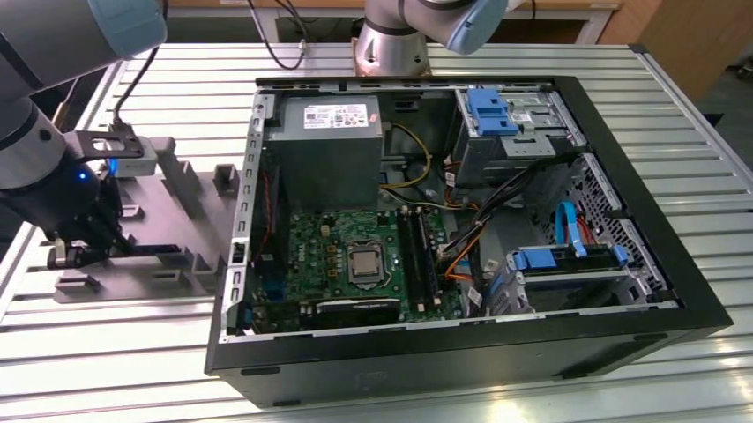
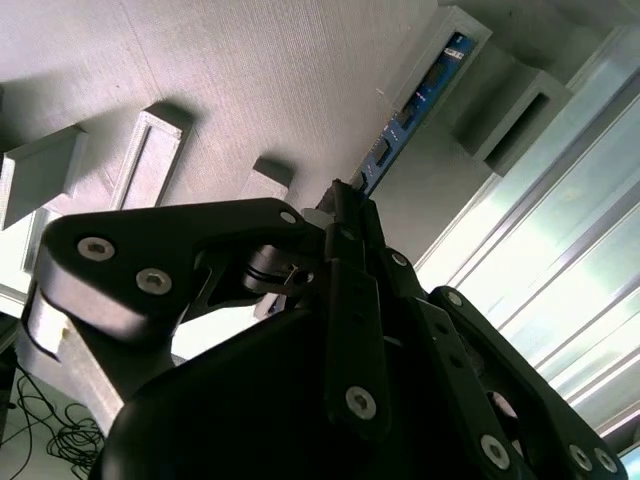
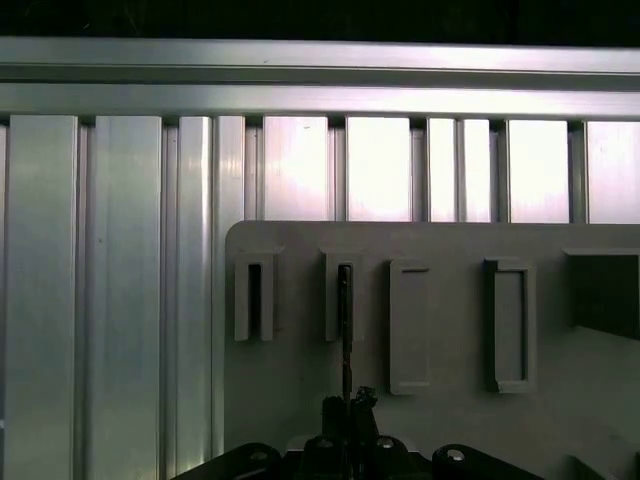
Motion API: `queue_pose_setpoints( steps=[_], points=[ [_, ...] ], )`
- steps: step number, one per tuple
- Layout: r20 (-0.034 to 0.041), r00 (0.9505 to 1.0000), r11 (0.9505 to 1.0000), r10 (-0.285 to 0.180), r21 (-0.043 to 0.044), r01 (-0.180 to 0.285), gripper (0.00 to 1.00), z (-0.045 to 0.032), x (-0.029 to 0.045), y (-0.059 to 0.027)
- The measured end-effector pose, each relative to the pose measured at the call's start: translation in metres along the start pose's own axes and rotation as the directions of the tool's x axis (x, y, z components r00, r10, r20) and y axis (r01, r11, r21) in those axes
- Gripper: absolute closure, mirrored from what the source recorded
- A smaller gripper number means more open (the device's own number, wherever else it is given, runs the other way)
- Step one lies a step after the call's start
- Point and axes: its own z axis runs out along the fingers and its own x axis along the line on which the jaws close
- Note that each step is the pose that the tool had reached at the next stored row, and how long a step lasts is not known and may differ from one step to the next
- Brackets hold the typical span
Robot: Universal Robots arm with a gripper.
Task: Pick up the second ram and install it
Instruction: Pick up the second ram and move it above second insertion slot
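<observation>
Claw grips second ram, blue-faced in the second wrist view.

The second ram, a thin, long, narrow blue circuit-board stick with small dark chips along its face, stands on edge over the grey moulded plastic tray. Its far end sits in the slot of an upright peg. Its near end is clamped between the closed fingers of the black gripper. In the first wrist view the second ram shows edge-on as a thin dark line running straight from that slot to the gripper.
</observation>
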Motion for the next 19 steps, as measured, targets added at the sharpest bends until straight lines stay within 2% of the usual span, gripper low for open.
queue_pose_setpoints(
  steps=[19],
  points=[
    [0.0044,1.0000,1.0000,0.000,-0.0001,0.000,0.86,-0.0064,-0.0003,0.0001]
  ],
)
